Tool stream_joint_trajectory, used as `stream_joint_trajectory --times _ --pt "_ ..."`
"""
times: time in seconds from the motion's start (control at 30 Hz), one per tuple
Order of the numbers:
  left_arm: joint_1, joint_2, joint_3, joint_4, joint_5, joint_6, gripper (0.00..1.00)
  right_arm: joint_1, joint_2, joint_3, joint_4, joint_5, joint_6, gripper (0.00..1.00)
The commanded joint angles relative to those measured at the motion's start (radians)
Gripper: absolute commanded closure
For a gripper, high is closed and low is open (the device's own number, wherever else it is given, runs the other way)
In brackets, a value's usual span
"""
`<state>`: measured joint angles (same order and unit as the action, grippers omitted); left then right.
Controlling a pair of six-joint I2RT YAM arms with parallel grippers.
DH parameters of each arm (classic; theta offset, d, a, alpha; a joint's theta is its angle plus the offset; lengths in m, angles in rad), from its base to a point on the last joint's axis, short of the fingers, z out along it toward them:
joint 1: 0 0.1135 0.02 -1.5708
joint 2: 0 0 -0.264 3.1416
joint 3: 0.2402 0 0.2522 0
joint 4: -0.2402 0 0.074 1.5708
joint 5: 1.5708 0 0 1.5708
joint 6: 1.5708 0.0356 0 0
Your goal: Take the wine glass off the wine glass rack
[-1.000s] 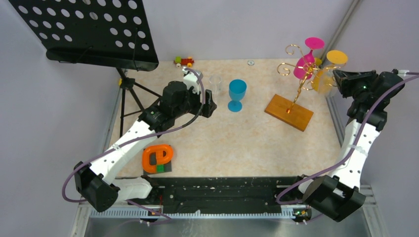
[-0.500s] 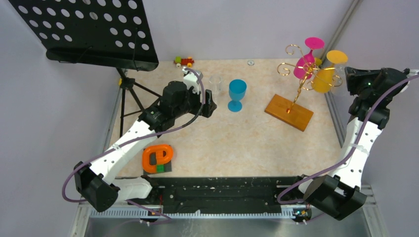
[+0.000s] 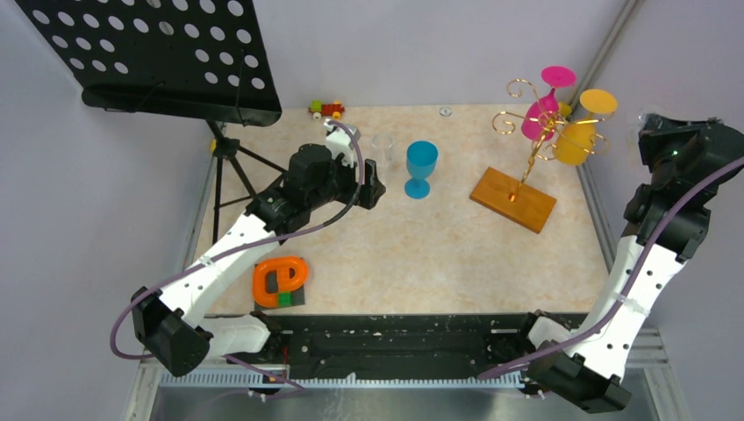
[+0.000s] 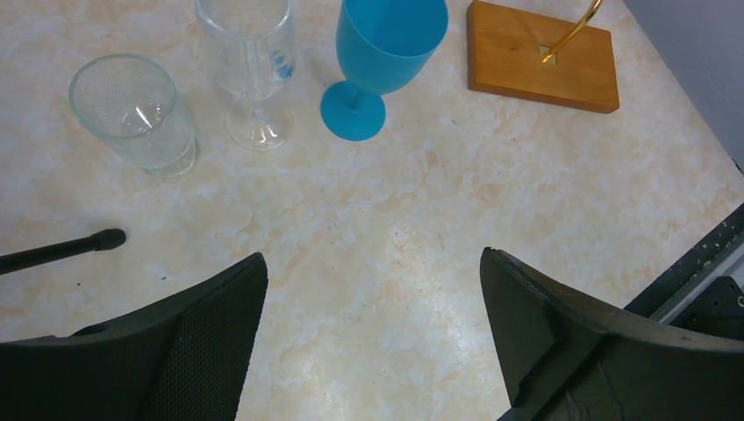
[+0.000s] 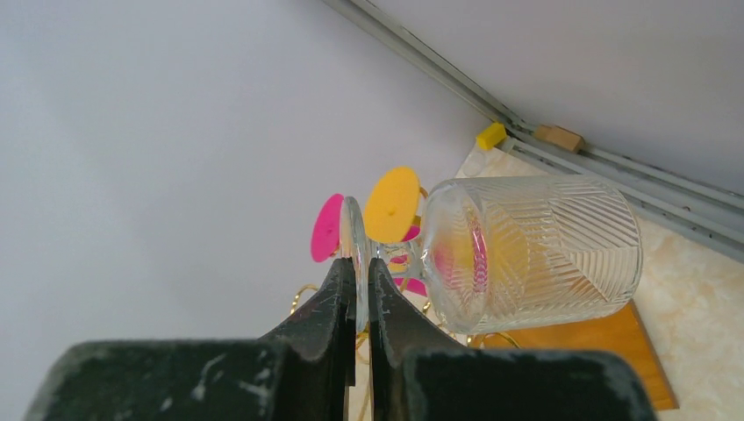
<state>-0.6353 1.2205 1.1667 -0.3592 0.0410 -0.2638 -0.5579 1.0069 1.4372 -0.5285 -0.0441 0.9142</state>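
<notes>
The wine glass rack is a gold pole with curled arms on an orange-brown wooden base at the back right. A pink glass and a yellow glass hang on it. My right gripper is right of the rack, clear of its arms. In the right wrist view it is shut on the foot disc of a clear ribbed wine glass, held sideways. My left gripper is open and empty over the table.
A blue goblet, a clear stemmed glass and a clear tumbler stand mid-table. A black music stand on a tripod is at the back left. A toy train and an orange tape holder lie on the table.
My right gripper has moved right, away from the rack, carrying the clear wine glass off it. The yellow and pink glasses stay hanging. The left arm has not moved.
</notes>
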Motion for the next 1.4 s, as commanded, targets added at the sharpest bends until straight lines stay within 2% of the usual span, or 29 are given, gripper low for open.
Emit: stream_joint_trajectory --times 0.0,0.13,0.3,0.47,0.6,0.7,0.9,1.03,1.23,1.37 --pt "0.005 -0.020 0.041 0.031 0.039 -0.020 0.06 0.008 -0.052 0.124 0.044 -0.041 -0.026 1.00" --pt "0.005 -0.029 0.054 0.037 0.085 -0.035 0.06 0.007 -0.068 0.163 0.071 -0.150 0.033 1.00" --pt "0.004 -0.033 0.078 0.067 0.160 -0.060 0.06 0.008 -0.069 0.172 0.174 -0.360 0.173 1.00" --pt "0.004 -0.017 0.114 0.130 0.252 -0.102 0.06 0.009 -0.109 0.076 0.421 -0.585 0.421 1.00" --pt "0.004 0.023 0.152 0.215 0.324 -0.162 0.07 0.009 -0.137 0.020 0.585 -0.677 0.581 1.00" --pt "0.004 0.065 0.177 0.339 0.392 -0.256 0.07 0.043 -0.150 -0.026 0.692 -0.706 0.681 1.00" --pt "0.003 0.183 0.203 0.727 0.513 -0.541 0.07 0.168 -0.162 -0.128 0.821 -0.704 0.824 1.00" --pt "0.001 0.290 0.210 1.013 0.575 -0.751 0.07 0.299 -0.169 -0.211 0.856 -0.684 0.863 1.00" --pt "0.000 0.386 0.198 1.358 0.614 -0.981 0.10 0.404 -0.185 -0.312 0.896 -0.657 0.898 1.00" --pt "-0.003 0.401 0.185 1.442 0.611 -1.066 0.12 0.421 -0.185 -0.347 0.944 -0.648 0.929 1.00"
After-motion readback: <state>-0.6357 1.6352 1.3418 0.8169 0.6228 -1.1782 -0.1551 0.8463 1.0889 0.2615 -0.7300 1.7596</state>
